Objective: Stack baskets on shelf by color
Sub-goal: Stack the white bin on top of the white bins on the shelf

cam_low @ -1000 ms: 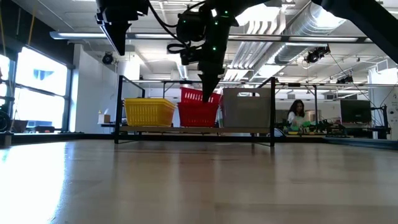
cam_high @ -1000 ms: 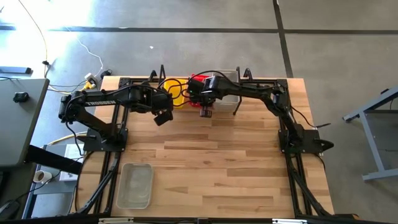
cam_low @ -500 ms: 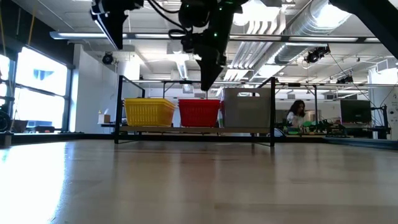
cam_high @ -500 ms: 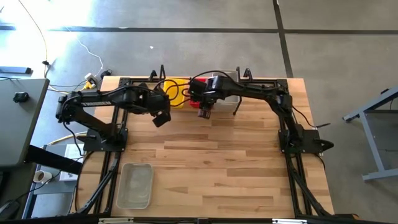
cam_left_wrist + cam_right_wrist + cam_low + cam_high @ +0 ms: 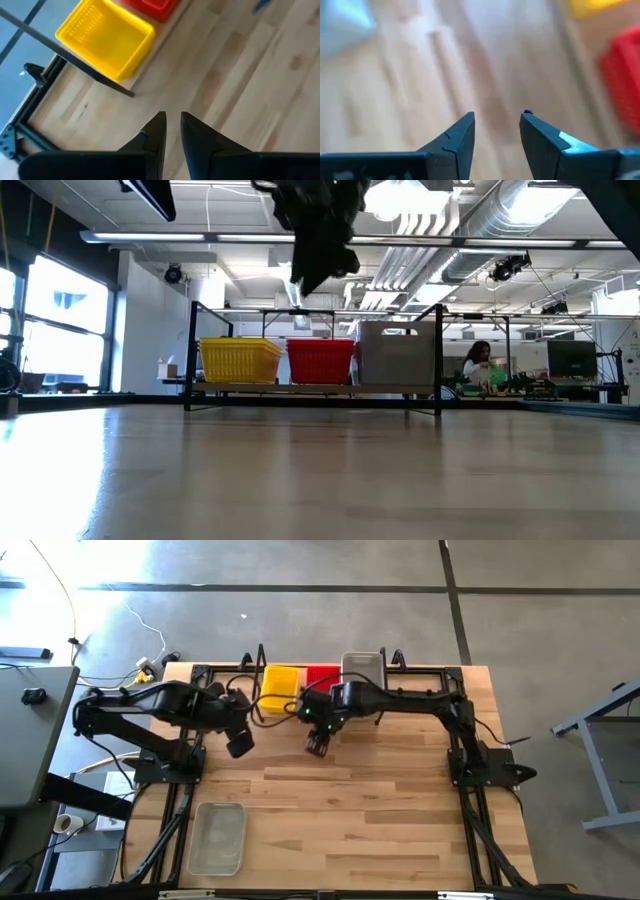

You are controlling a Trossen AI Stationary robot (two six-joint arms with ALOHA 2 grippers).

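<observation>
Three baskets stand side by side on the black wire shelf at the table's far edge: yellow, red and translucent grey. Another grey basket rests on its bottom on the table at the near left. My right gripper hangs open above the table, in front of the red basket, with nothing between its fingers. To its left, in front of the yellow basket, my left gripper is raised too, its fingers a narrow gap apart and empty.
The shelf's upright looped ends rise at the far edge. The arms' black frames run along the table's left and right sides. Bare wood lies between the shelf and the near edge. In the room behind, a person sits far off.
My right gripper has let go of the red basket, which was tilted above the shelf and now sits level in the row. The gripper has then risen and drawn back toward the near edge. My left gripper has moved up and toward the table's left and near edges.
</observation>
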